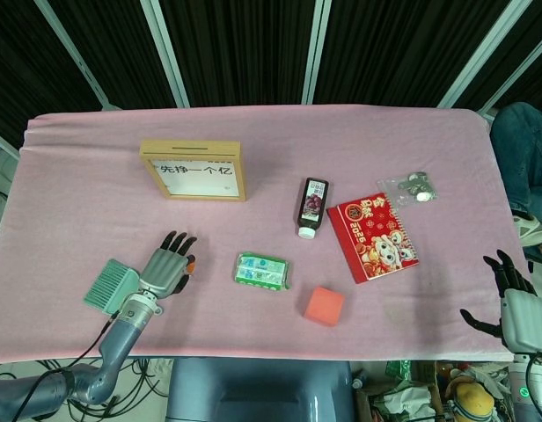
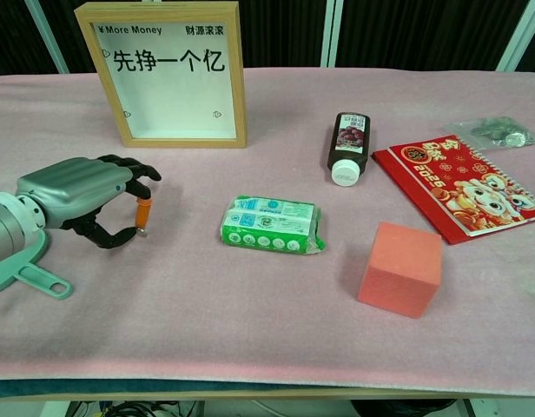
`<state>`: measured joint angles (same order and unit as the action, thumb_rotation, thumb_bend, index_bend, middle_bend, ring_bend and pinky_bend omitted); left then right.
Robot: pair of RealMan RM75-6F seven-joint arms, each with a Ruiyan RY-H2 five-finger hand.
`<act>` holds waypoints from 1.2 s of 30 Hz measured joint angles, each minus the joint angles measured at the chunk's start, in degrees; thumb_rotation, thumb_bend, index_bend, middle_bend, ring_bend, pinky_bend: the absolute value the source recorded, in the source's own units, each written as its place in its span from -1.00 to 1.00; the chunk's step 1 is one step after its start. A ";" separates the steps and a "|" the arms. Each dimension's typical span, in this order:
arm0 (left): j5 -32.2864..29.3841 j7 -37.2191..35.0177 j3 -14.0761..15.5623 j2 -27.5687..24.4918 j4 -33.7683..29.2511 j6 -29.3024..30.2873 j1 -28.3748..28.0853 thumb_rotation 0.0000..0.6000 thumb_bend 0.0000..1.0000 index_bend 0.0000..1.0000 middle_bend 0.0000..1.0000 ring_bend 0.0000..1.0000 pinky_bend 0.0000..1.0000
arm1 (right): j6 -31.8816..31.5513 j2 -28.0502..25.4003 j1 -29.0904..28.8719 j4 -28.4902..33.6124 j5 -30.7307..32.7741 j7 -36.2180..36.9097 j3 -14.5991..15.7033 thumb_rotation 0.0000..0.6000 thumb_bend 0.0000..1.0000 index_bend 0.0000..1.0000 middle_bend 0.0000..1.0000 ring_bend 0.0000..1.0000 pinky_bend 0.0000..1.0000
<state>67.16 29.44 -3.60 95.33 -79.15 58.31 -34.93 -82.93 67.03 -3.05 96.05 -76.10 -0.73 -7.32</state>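
the left hand hovers low over the pink table cloth, near the left edge, and pinches a small orange cylindrical object with a silvery tip between thumb and a fingertip; the other fingers curl loosely above it. the object stands nearly upright, its lower end at or just above the cloth; contact cannot be confirmed. it appears light, rigid and smooth, so it may twist or slip in a tip pinch; a grip at mid-length, across its round body, looks most secure. a green plastic brush lies just beside the wrist. the right hand hangs off the table's right edge, fingers spread, holding nothing.
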 measured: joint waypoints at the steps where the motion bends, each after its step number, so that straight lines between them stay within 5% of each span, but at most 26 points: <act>1: 0.02 0.02 -0.01 0.01 0.01 0.03 0.00 1.00 -0.15 0.06 -0.80 -1.00 -1.00 | 0.02 -0.01 -0.01 0.01 0.01 0.02 0.00 1.00 -0.85 -0.70 -0.95 -0.72 -0.58; 27: 0.78 -0.36 -0.21 0.50 0.63 0.86 0.25 1.00 -0.09 0.23 -0.73 -1.00 -1.00 | 0.27 -0.09 -0.06 0.16 0.29 0.01 -0.03 1.00 -0.85 -0.70 -0.95 -0.72 -0.58; 36: 3.30 -0.78 -1.17 -2.14 -4.28 4.77 0.88 1.00 -0.09 0.24 -0.72 -1.00 -1.00 | 0.18 -0.14 -0.01 0.27 0.23 0.03 -0.01 1.00 -0.85 -0.70 -0.95 -0.72 -0.58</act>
<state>70.46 28.66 -4.76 93.20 -83.43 63.08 -34.05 -82.75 66.88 -3.06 96.31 -75.87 -0.70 -7.33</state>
